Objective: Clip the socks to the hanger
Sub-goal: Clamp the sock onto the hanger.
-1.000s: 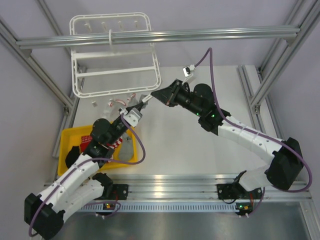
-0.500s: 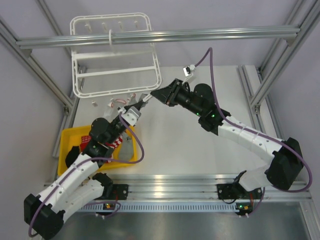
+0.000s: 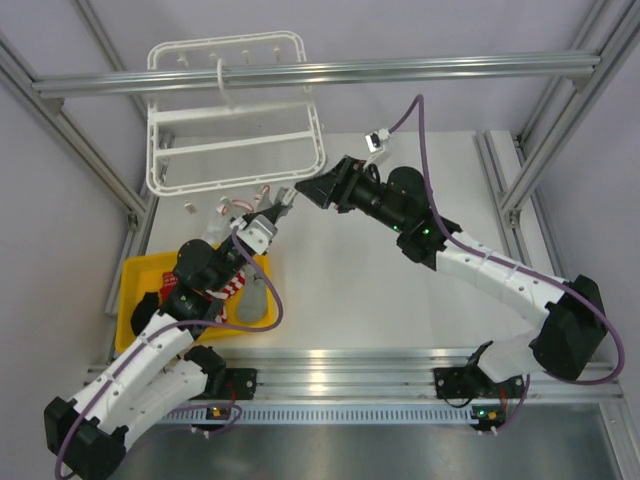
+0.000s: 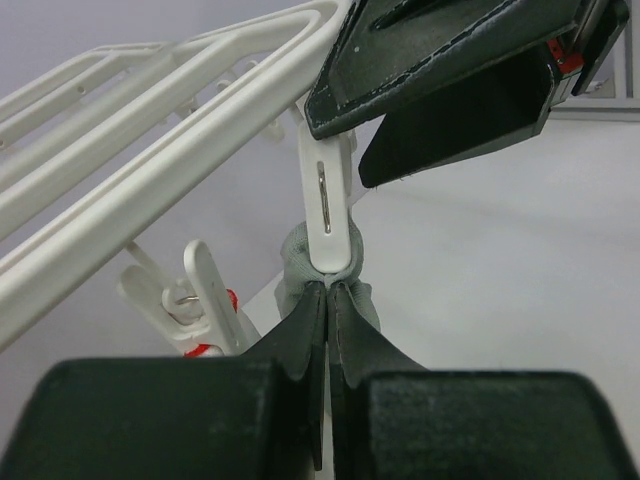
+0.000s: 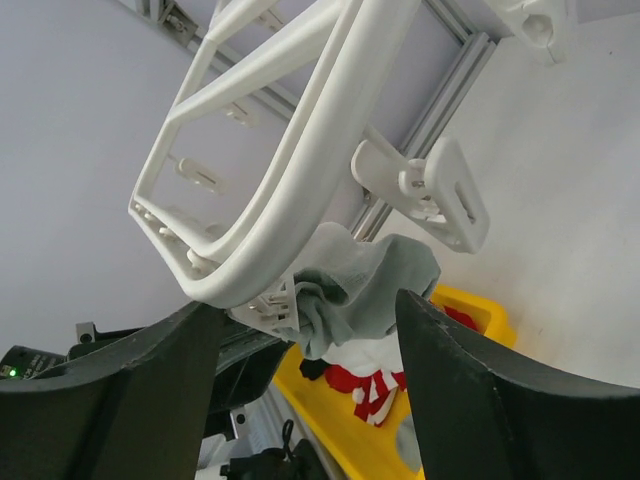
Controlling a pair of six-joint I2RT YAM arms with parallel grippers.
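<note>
left gripper [image 4: 325, 335] is clamped on the grey sock [image 4: 292, 262], both fingers pressed together with the fabric bunched just above them, right beneath a white clip [image 4: 326, 200] that hangs from the near right corner of the hanger [image 4: 170, 130]; the sock curls round the clip's lower end, but you cannot tell whether the clip has actually bitten onto it. your right gripper [image 5: 310, 305] has its fingers spread wide apart, one on each side of that same corner, with the hanger's rim and the sock between them, and in the left wrist view it sits just above the clip. seen from above, the hanger hangs tilted by its hook from the aluminium beam [image 3: 420, 68], and further clips dangle along its near edge. on the base side of the hanger's near left corner sits the yellow tray [image 3: 135, 290], holding a red striped sock [image 3: 232, 285] and another grey one
</note>
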